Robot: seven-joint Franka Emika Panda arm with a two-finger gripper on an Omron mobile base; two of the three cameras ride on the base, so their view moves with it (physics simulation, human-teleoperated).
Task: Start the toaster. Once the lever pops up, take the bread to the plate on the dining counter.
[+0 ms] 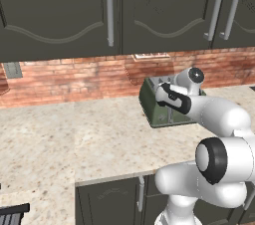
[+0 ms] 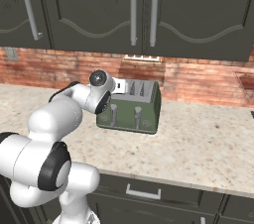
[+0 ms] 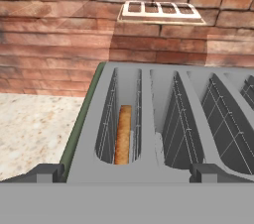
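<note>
The dark green toaster (image 1: 158,112) (image 2: 130,115) stands on the wall counter against the brick wall. Two pale levers (image 2: 113,111) sit on its front face. From the hand view I look down on its silvery slotted top (image 3: 146,119). A brown slice of bread (image 3: 123,134) stands on edge deep in the leftmost slot. My gripper (image 3: 126,173) hovers just above the toaster's near edge, open, with nothing between its fingertips (image 3: 47,172). The hand (image 1: 172,98) (image 2: 100,83) is over the toaster's top. The plate and the dining counter are out of view.
The beige speckled wall counter (image 1: 89,134) (image 2: 198,143) stretches to both sides of the toaster. A white wall outlet (image 3: 161,12) sits in the brick just behind it. Dark upper cabinets with long handles (image 2: 133,12) hang overhead.
</note>
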